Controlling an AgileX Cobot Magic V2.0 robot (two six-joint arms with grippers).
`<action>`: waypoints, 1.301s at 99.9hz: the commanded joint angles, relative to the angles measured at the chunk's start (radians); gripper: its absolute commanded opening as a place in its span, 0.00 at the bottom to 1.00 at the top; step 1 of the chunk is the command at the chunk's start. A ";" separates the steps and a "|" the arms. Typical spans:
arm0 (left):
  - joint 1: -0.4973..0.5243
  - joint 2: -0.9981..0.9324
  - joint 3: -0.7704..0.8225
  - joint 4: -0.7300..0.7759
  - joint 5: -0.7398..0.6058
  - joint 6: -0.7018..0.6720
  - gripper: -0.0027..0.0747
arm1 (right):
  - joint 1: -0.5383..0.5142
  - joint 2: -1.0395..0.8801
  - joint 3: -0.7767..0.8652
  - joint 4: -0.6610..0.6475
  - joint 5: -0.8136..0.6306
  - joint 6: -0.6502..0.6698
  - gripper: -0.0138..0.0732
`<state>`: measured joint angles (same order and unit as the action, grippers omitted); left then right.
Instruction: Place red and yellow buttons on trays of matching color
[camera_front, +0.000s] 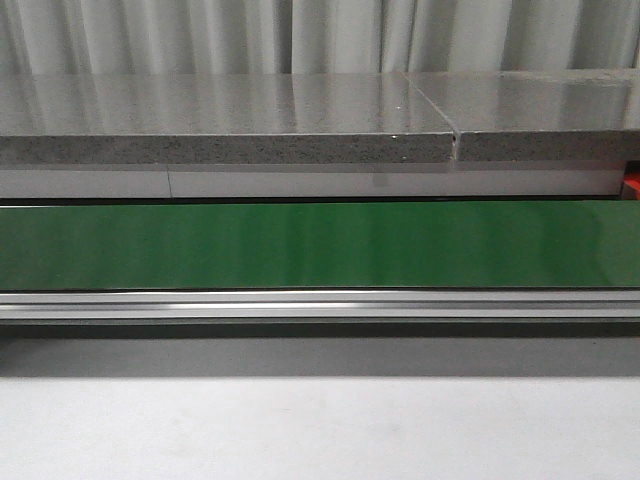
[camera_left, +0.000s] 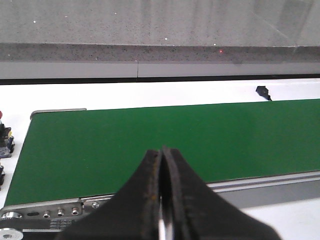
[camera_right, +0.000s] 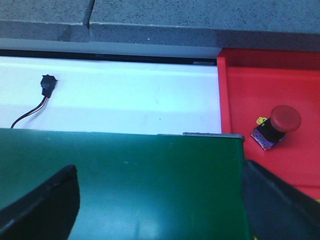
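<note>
A red button (camera_right: 284, 119) with a dark base lies tilted inside the red tray (camera_right: 260, 75), past the end of the green belt (camera_right: 125, 175). My right gripper (camera_right: 160, 172) hangs open over that belt end with nothing between its fingers (camera_right: 45, 205). My left gripper (camera_left: 162, 150) is shut and empty over the belt's other end (camera_left: 150, 140). Only a red sliver of the tray (camera_front: 632, 185) shows in the front view, where neither gripper appears. Yellow buttons are out of view, and only slivers of a yellow tray show in front of the red one.
The green belt (camera_front: 320, 245) runs across the table with a metal rail (camera_front: 320, 303) in front and a grey stone ledge (camera_front: 220, 120) behind. A black connector (camera_right: 47, 82) with a cable lies on the white surface. Small dark parts (camera_left: 5, 137) sit beside the belt's left end.
</note>
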<state>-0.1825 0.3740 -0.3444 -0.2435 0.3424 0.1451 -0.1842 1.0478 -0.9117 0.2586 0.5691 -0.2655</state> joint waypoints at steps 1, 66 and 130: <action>-0.009 0.005 -0.025 -0.009 -0.075 0.000 0.01 | 0.005 -0.103 0.036 -0.001 -0.043 -0.026 0.90; -0.009 0.005 -0.025 -0.009 -0.075 0.000 0.01 | 0.069 -0.393 0.240 -0.001 -0.020 -0.035 0.08; -0.009 0.005 -0.025 -0.009 -0.072 0.000 0.02 | 0.069 -0.393 0.240 -0.001 -0.020 -0.035 0.08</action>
<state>-0.1825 0.3740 -0.3444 -0.2435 0.3424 0.1451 -0.1164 0.6555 -0.6479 0.2564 0.6095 -0.2941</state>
